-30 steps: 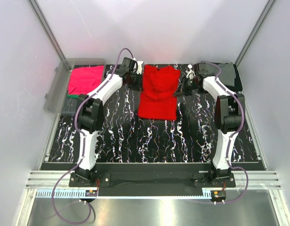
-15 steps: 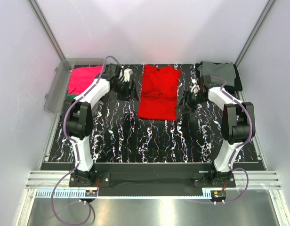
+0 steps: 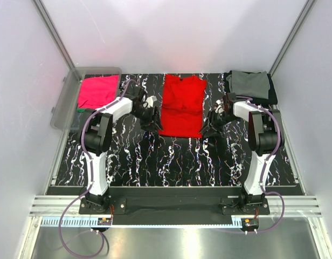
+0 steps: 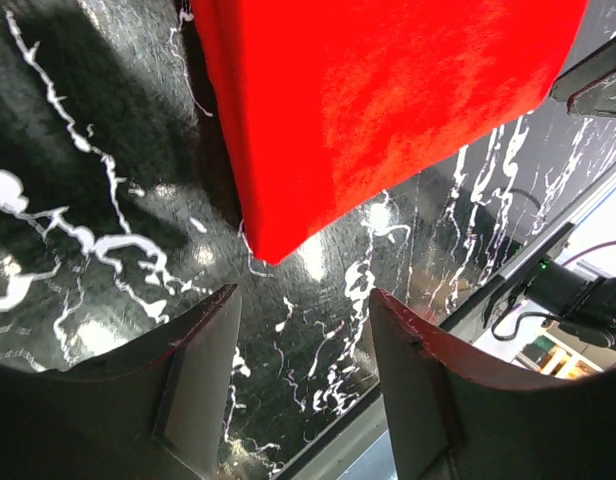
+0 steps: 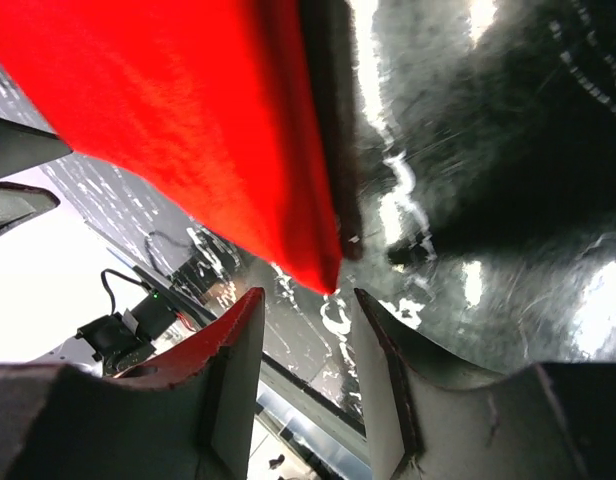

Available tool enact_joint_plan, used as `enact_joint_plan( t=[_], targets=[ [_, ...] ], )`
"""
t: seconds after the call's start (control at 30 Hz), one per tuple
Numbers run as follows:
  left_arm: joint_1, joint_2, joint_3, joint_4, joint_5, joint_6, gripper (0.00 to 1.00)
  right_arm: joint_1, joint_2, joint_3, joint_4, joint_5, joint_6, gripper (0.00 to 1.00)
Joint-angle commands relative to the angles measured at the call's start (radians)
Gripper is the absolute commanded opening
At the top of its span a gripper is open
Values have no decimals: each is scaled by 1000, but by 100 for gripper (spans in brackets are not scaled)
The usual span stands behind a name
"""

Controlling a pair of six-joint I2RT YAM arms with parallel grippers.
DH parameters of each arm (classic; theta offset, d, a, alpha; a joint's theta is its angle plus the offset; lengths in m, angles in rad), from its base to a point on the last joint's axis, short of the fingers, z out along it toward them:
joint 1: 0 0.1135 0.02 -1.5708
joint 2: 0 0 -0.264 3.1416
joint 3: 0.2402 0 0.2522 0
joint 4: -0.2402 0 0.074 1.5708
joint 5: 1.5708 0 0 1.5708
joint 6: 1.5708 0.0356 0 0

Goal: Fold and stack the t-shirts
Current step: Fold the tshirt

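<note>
A bright red t-shirt lies flat in the middle back of the table, its sleeves folded in. My left gripper is open and empty beside the shirt's near left corner. My right gripper is open and empty beside the shirt's near right corner. A magenta-pink shirt lies folded at the back left over a bit of green cloth. A grey shirt lies on a black one at the back right.
A clear plastic bin sits at the back left, partly under the pink shirt. The table top is black with white marbling. White walls and metal posts enclose the back and sides.
Both grippers have moved from the shirt's middle toward me along its sides, down to its near corners. The red shirt's sleeves and sides now lie neater.
</note>
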Motion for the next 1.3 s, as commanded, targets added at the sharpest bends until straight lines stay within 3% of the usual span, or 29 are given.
enact_joint_plan(
  t=[0.0, 0.1, 0.33, 0.63, 0.83, 1.0, 1.27],
  targets=[
    [-14, 33, 8, 26, 38, -18, 57, 1, 21, 33, -1, -11, 2, 47],
    [-25, 53, 20, 29, 38, -18, 56, 5, 33, 30, -1, -11, 4, 47],
    [-29, 85, 31, 39, 44, -23, 39, 9, 78, 59, 14, -18, 14, 42],
    [-29, 79, 49, 59, 55, -24, 0, 24, 70, 13, 71, -98, 62, 31],
    [-34, 43, 37, 68, 46, -12, 0, 25, -14, -87, 86, -104, 71, 25],
    [-37, -10, 25, 54, 43, 6, 0, 21, -68, -97, 93, -112, 62, 0],
    [-45, -199, -15, 26, 46, 22, 0, -6, -235, -160, 57, -139, 60, 0]
  ],
)
